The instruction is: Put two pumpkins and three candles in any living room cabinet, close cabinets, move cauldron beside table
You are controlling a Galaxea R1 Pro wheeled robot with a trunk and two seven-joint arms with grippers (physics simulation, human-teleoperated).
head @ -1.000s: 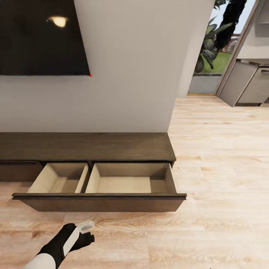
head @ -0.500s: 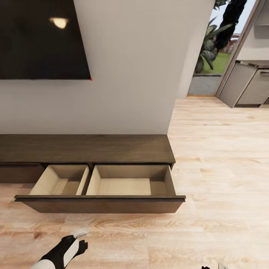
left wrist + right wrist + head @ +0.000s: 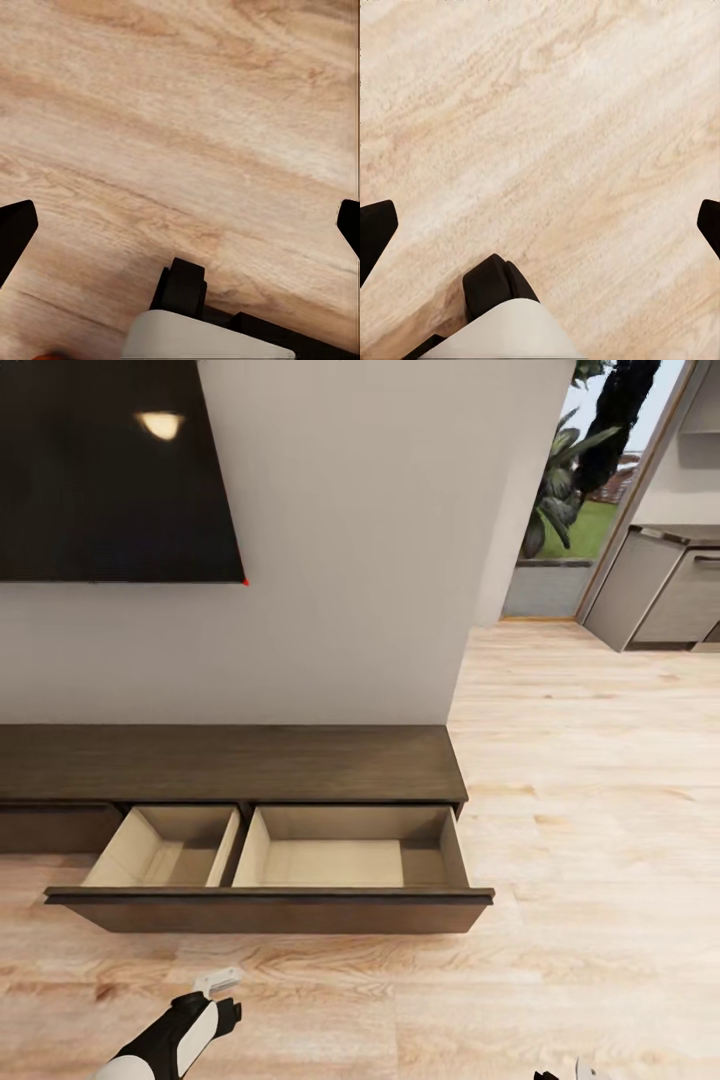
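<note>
The cabinet (image 3: 230, 760), a long low dark-brown unit, stands against the white wall under the TV. Its wide drawer (image 3: 270, 910) is pulled out, and both pale beige compartments hold nothing. My left arm (image 3: 185, 1030) reaches in at the head view's lower left, short of the drawer front, over bare floor. In the left wrist view my left gripper (image 3: 180, 225) is open, its black fingertips (image 3: 15, 232) far apart above the planks. My right gripper (image 3: 540, 225) is open too, above bare floor. An orange edge, likely a pumpkin, shows at the left wrist view's bottom left; the candles, cauldron and table are out of view.
Light wood plank floor (image 3: 590, 810) stretches to the right of the cabinet toward a doorway with plants (image 3: 570, 480) and grey kitchen units (image 3: 660, 590). The black wall TV (image 3: 110, 470) hangs above the cabinet. The tip of my right arm (image 3: 570, 1072) peeks in at the bottom edge.
The head view has shifted slightly, so the cabinet sits a little farther off. My left arm has drawn back toward the bottom edge, and the right arm's tip has come into view.
</note>
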